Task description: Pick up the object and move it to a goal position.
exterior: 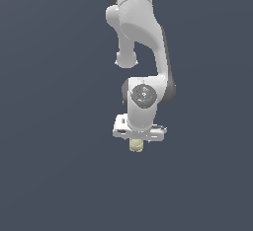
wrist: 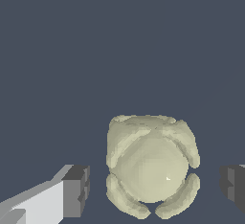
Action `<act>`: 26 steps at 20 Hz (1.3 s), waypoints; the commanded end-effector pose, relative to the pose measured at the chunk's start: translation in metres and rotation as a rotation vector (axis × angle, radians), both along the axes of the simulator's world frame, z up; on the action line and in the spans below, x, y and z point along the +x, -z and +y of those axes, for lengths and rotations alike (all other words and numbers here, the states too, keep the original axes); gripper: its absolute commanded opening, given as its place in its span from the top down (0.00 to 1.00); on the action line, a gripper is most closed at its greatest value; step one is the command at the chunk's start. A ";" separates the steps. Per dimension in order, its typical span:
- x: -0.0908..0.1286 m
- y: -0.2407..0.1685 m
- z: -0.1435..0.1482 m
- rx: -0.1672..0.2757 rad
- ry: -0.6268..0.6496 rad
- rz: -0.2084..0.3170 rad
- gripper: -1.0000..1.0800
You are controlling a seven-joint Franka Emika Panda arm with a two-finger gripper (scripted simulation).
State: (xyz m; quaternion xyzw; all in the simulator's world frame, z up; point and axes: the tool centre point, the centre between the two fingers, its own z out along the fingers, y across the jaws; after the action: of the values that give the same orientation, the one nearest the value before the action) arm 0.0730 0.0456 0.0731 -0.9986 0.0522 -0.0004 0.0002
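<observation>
The object (wrist: pixel 150 165) is a small pale yellow-beige ridged lump lying on the dark floor. In the exterior view it (exterior: pixel 136 146) shows just under the white hand. My gripper (wrist: pixel 155 187) is open, with one dark fingertip (wrist: pixel 76 189) on one side of the object and the other (wrist: pixel 233 184) on the opposite side. A gap shows between each fingertip and the object. In the exterior view the gripper (exterior: pixel 137 139) points straight down over the object, and its fingers are hard to make out there.
The white arm (exterior: pixel 141 32) rises above the hand to the exterior view's top edge. The plain dark grey floor (exterior: pixel 49 175) spreads all around.
</observation>
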 end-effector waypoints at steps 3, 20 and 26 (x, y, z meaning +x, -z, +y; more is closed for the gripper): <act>-0.001 0.024 0.000 0.000 0.001 0.001 0.04; 0.001 0.034 0.000 0.000 0.002 0.001 1.00; -0.002 0.031 0.002 0.000 0.002 0.001 1.00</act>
State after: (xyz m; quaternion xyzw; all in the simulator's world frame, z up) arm 0.0716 0.0463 0.0405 -0.9986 0.0533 0.0003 -0.0001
